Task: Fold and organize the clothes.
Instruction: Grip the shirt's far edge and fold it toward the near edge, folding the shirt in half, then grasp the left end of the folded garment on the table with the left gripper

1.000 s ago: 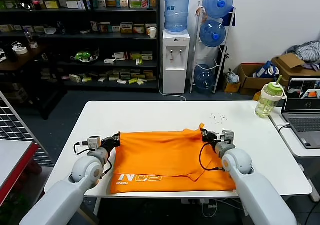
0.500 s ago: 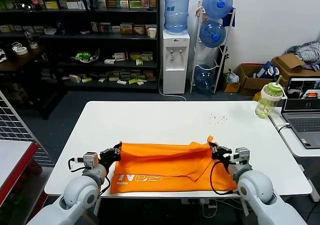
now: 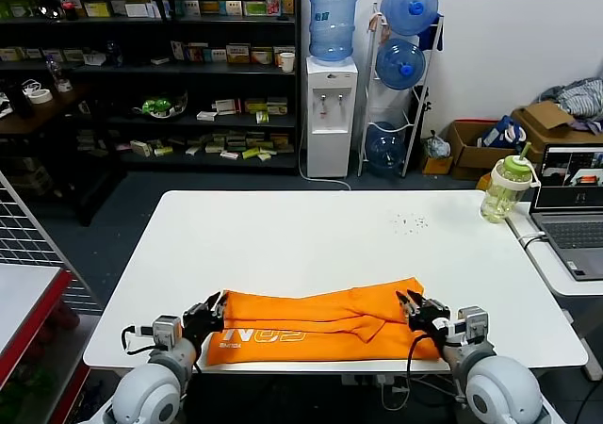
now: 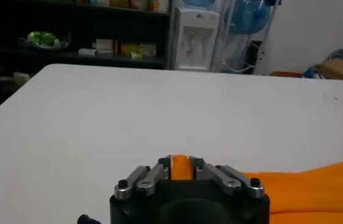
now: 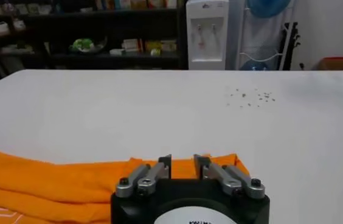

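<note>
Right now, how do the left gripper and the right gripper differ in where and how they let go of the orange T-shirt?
The left gripper is letting go of the orange T-shirt at its left edge, beside the white lettering; the right gripper is letting go of the right edge, by plain, bunched cloth. Both are opening, low near the table's front edge.

Dark shelves (image 3: 151, 75) — white wall (image 3: 528, 28) — water dispenser (image 3: 332, 113).

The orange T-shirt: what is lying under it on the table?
Only the white table shows around the orange T-shirt. The left end effector and right end effector are letting go of its two ends. Anything beneath the folded layers is covered.
</note>
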Robot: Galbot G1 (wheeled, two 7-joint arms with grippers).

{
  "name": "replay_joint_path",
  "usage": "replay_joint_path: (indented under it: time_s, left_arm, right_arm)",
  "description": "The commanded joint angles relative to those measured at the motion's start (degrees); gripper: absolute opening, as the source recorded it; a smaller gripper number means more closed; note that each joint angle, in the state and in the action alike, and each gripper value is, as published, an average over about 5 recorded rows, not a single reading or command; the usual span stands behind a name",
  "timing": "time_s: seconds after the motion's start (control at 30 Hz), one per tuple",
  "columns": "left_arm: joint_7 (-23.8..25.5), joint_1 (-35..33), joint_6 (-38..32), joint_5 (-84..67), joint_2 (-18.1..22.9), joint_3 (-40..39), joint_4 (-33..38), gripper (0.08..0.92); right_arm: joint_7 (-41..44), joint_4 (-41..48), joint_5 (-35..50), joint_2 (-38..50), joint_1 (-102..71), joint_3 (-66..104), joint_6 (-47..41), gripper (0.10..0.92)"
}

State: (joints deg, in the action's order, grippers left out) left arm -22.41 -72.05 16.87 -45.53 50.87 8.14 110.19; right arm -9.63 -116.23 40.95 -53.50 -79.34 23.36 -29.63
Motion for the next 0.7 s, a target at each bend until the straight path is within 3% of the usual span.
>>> replay_joint_path:
  time_s: [0.03, 0.4, 0.57, 0.7]
  left_arm:
    - [0.37, -4.0, -1.19, 4.15, 0.54, 0.92, 0.13, 0.389]
    - [1.14, -2.62, -2.21, 4.16, 4.56, 0.39, -5.9, 0.7]
    - [1.53, -1.55, -2.96, 3.91, 5.38, 0.16, -8.13, 0.81]
    - [1.37, -1.8, -3.55, 3.65, 5.14, -0.3, -7.75, 0.794]
  right_arm:
    - [0.59, -3.49, -0.54, 0.43, -5.73, 3.1, -0.13, 0.476]
    - [1.42, -3.48, -1.49, -1.37, -7.78, 4.61, 0.75, 0.785]
    - [1.52, -3.4, -2.02, -1.6, -7.74, 4.51, 0.8, 0.821]
    - [1.52, -3.12, -1.94, -1.49, -7.59, 4.59, 0.86, 0.822]
